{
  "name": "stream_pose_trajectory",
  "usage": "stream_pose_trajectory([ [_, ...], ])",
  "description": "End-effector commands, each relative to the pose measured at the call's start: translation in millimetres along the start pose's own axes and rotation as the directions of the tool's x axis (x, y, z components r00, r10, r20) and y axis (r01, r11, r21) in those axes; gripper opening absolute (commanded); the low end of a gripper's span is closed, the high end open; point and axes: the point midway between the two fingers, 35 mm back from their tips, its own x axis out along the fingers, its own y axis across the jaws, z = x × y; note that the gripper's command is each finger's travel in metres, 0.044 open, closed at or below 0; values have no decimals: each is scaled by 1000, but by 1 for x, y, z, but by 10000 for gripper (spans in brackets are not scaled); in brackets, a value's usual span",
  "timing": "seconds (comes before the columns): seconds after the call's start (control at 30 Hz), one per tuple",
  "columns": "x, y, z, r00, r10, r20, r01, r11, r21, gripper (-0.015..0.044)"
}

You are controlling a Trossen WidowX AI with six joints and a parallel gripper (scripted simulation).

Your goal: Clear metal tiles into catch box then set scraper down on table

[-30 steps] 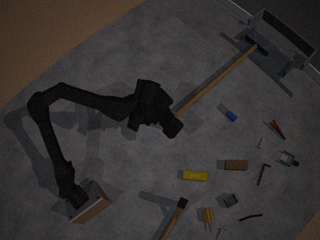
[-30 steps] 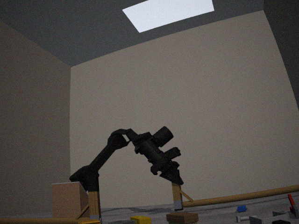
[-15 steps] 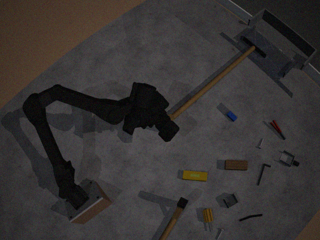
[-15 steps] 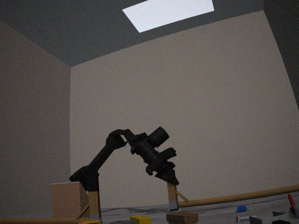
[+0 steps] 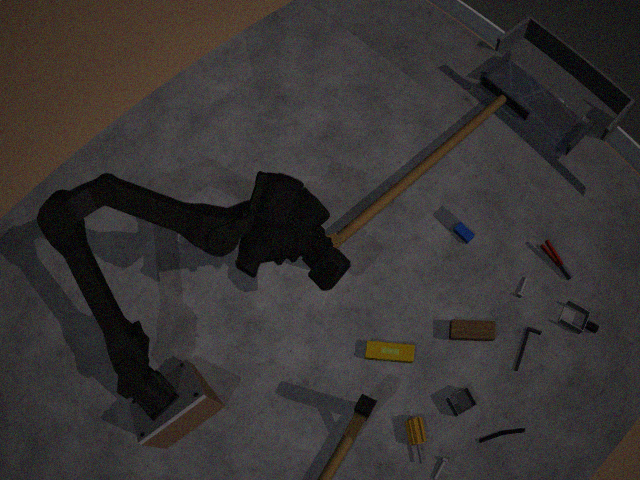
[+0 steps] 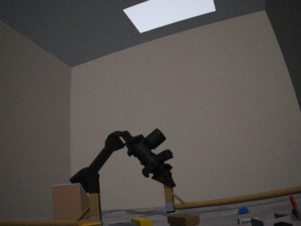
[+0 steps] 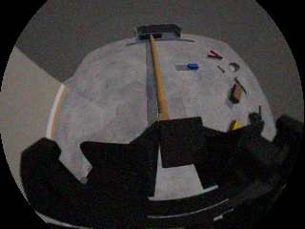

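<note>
My gripper (image 5: 333,240) (image 6: 168,186) (image 7: 168,124) is shut on the near end of the long scraper (image 5: 418,167) (image 6: 231,199) (image 7: 156,76), a tan wooden pole that runs over the table toward the far right. In the exterior view the fingers clamp a short upright wooden post at the pole's end. The scraper's dark blade (image 5: 504,97) rests on the steel bench plate (image 5: 553,129), a little short of the grey catch box (image 5: 573,62) (image 7: 156,31) at its far end. I cannot make out any metal tile on the plate in this dim light.
Loose items lie on the table right of the pole: a blue block (image 5: 463,231), a red-handled tool (image 5: 553,253), a brown block (image 5: 472,329), a yellow block (image 5: 389,350), a hex key (image 5: 524,347), small metal brackets (image 5: 574,316) (image 5: 460,400) and a second wooden-handled tool (image 5: 348,436). The arm's base (image 5: 180,408) stands at the lower left.
</note>
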Motion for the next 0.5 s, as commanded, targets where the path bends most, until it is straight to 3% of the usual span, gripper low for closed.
stream_pose_trajectory([
  [0.0, -6, 1, 0, 1000, 2, 14, -2, 1000, -9, 0],
  [0.47, -15, 1, -14, 1000, 2, 15, -2, 1000, -8, 0],
])
